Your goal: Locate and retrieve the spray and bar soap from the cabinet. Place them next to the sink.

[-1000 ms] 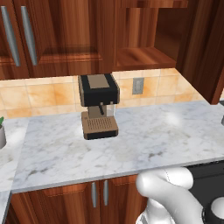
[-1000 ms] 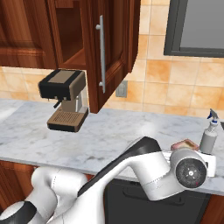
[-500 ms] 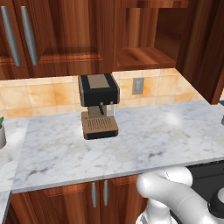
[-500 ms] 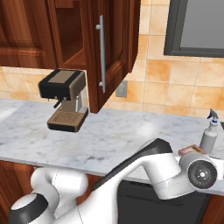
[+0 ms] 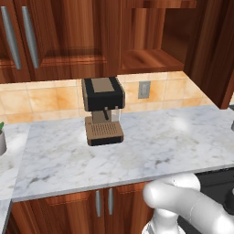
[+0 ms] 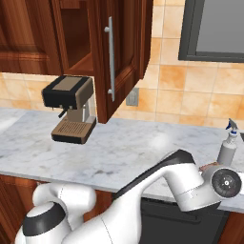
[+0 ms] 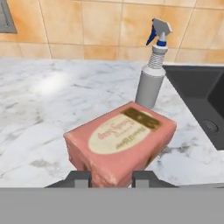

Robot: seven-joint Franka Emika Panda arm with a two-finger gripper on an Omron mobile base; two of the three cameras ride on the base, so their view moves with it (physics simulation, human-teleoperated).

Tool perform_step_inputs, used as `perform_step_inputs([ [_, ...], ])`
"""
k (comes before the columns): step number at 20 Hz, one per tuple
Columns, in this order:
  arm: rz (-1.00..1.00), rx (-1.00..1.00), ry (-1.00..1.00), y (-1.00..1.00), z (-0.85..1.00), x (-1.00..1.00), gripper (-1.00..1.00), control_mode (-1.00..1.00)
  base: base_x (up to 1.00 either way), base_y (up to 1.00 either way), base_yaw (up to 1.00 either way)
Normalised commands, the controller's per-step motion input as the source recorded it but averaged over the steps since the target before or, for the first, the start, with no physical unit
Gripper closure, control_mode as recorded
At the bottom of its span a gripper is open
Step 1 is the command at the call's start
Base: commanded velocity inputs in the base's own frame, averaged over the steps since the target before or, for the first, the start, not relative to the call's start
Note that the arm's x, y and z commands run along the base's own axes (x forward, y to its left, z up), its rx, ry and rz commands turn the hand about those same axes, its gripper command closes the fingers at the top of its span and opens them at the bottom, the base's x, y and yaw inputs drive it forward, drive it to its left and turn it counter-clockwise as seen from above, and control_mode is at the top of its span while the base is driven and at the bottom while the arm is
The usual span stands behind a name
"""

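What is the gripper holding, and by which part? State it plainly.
The gripper holds the bar soap by its near end, one finger tip on each side, above the counter near the spray.

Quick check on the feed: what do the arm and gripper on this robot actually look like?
The arm is glossy white with rounded, bulging links and dark grey-black bands at the joints; one joint ends in a round dark cap with a pale centre. The gripper has two small, squared, dark grey fingertips. No cables or markings show.
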Motion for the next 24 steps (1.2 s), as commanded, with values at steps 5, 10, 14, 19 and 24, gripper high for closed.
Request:
perform_step_inputs([
  [5, 0.02, 0.01, 0.00, -0.17, -0.21, 0.20, 1.00, -1.00, 0.00, 0.00, 0.00],
  [10, 0.02, 0.02, 0.00, -0.21, -0.19, 0.22, 1.00, -1.00, 0.00, 0.00, 0.00],
  [14, 0.02, 0.00, 0.00, -0.21, -0.19, 0.15, 1.00, -1.00, 0.00, 0.00, 0.00],
  [19, 0.02, 0.00, 0.00, -0.22, -0.20, 0.12, 1.00, -1.00, 0.00, 0.00, 0.00],
  [24, 0.01, 0.00, 0.00, -0.17, -0.16, 0.15, 1.00, -1.00, 0.00, 0.00, 0.00],
])
